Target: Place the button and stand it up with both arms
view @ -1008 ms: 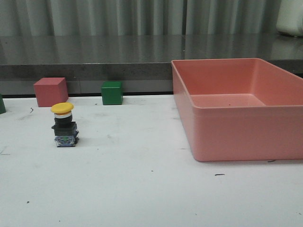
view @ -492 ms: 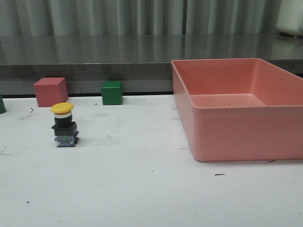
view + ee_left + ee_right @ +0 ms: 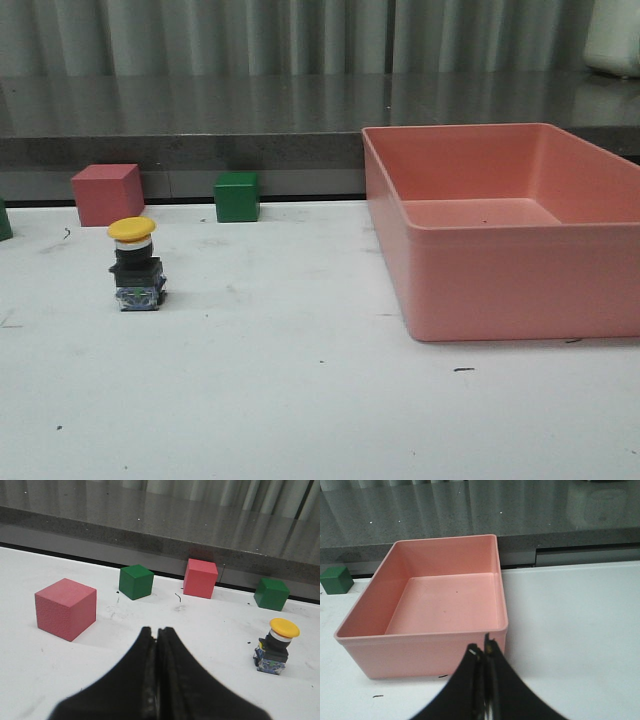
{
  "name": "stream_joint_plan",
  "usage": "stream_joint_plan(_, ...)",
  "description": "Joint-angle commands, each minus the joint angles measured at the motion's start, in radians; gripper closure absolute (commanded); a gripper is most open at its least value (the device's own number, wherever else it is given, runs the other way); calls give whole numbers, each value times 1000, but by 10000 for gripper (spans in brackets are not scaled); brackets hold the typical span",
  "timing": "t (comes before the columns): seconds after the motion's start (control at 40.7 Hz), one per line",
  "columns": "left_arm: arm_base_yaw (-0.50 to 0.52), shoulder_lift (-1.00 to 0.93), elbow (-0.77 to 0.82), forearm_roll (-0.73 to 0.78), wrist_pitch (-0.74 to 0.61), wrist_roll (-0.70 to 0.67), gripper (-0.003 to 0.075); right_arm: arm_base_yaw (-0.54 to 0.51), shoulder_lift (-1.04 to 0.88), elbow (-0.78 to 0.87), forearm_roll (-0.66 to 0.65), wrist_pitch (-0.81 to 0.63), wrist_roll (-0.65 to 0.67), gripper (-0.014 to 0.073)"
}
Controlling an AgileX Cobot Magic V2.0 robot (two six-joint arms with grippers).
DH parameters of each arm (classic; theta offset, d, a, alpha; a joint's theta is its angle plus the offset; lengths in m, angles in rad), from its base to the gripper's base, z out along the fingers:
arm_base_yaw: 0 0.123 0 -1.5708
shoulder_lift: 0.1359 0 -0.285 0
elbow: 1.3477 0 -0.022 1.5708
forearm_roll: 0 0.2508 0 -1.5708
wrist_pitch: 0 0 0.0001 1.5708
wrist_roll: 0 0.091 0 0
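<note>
The button [image 3: 134, 264] stands upright on the white table at the left, yellow cap up, black neck and dark blocky base below. It also shows in the left wrist view [image 3: 276, 645], upright and apart from my left gripper [image 3: 157, 629], which is shut and empty over bare table. My right gripper [image 3: 482, 647] is shut and empty, in front of the near wall of the pink bin [image 3: 425, 642]. Neither gripper shows in the front view.
The large pink bin [image 3: 520, 290] fills the right side and holds nothing. A pink cube [image 3: 105, 193] and a green cube [image 3: 237, 196] sit at the table's back edge. In the left wrist view another pink cube [image 3: 65, 608] and green cube [image 3: 135, 581] sit further left.
</note>
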Motion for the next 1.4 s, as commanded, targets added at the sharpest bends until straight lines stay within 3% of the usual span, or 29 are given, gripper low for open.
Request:
stream_joint_plan(0.0,3,-22,15,-1,-86,-8,740,-6,22,30,37,-150,-79,655)
stream_joint_plan(0.123,3,-22,15,-1,-86,-8,740,-6,18,127,121,-267,-189,655)
stream_joint_plan(0.418,3,-22,15,-1,-86,-8,740,-6,-61,359,121,-505,-211,655)
stream_joint_plan(0.541,3,-22,15,-1,-86,-8,740,-6,-87,358,121,-445,-212,655)
stream_joint_plan(1.377,3,-22,15,-1,-86,-8,740,-5,-88,358,117,-439,-212,655)
